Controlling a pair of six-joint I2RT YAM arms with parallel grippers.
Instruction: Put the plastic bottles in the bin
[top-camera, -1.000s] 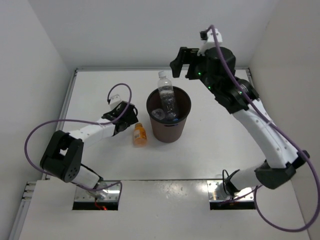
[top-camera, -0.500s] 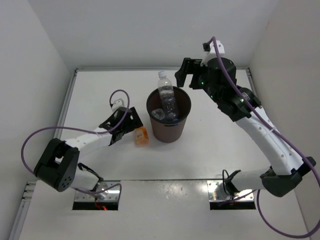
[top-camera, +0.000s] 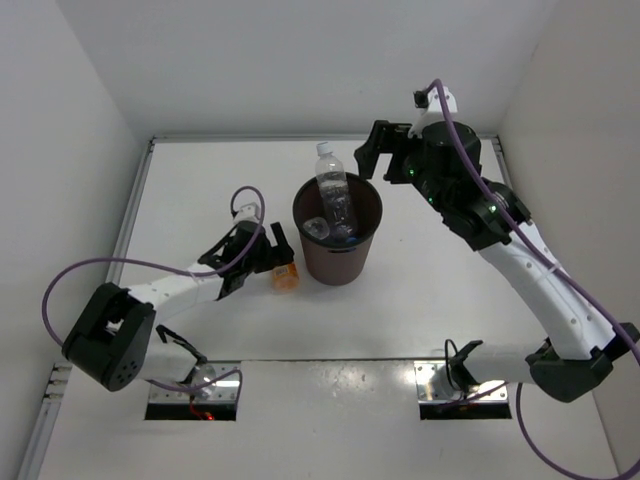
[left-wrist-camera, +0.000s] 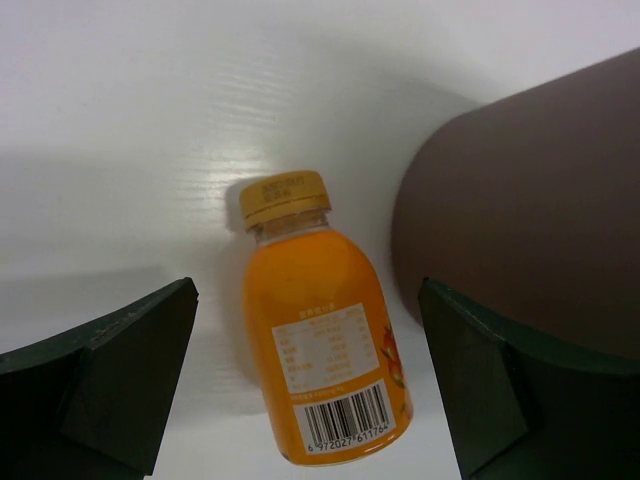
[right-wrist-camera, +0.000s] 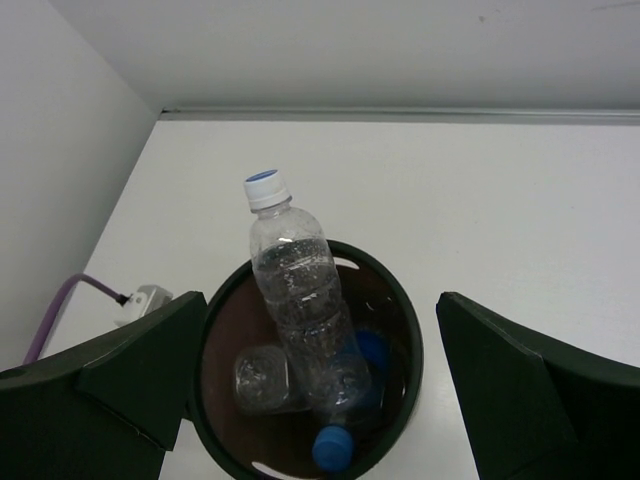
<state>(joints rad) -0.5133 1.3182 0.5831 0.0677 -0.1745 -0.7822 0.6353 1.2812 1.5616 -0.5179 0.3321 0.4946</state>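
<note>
The left gripper (left-wrist-camera: 308, 300) has advanced, jaws spread astride the lying orange bottle (left-wrist-camera: 322, 350); the right gripper (top-camera: 372, 158), open, has sunk slightly near the bin (top-camera: 335, 266).

One brown bin (top-camera: 338, 268) and two grippers, the left gripper (left-wrist-camera: 310, 390) and the right gripper (right-wrist-camera: 320, 390). Four plastic bottles: one orange bottle (left-wrist-camera: 325, 360) outside the bin and three clear ones inside it, namely a tall bottle (right-wrist-camera: 295, 300), an end-on bottle (right-wrist-camera: 262, 378) and a blue-capped bottle (right-wrist-camera: 332, 447).
</note>
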